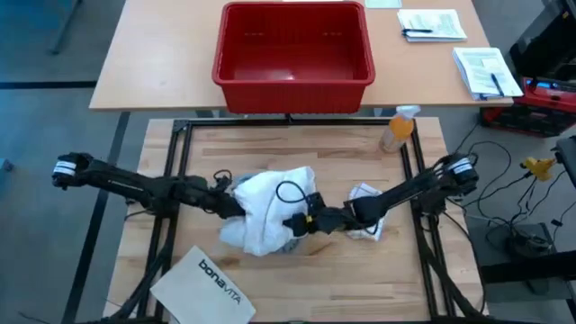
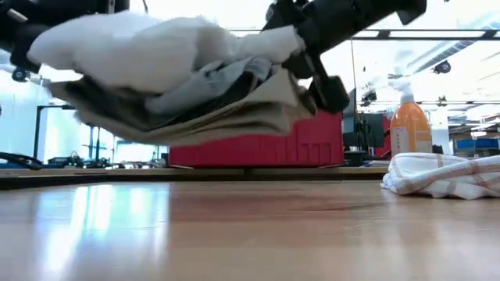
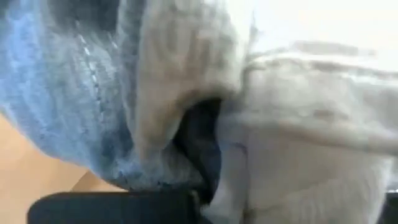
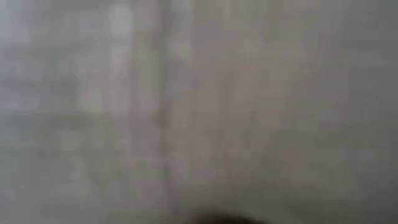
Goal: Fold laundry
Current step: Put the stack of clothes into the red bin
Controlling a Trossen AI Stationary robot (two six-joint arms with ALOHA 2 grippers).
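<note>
Hanging between both claws, laundry (image 1: 265,211) clears table (image 1: 297,148).

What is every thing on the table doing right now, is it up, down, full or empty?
Laundry bundle: lifted clear of the table, white, grey and tan layers bunched together.
Left tool: at the bundle's left edge, buried in cloth.
Right tool: at the bundle's right edge, buried in cloth.
Red bin: empty.
Checked cloth: crumpled on the table.
Spray bottle: upright.
Bonavita bag: lying flat.
</note>
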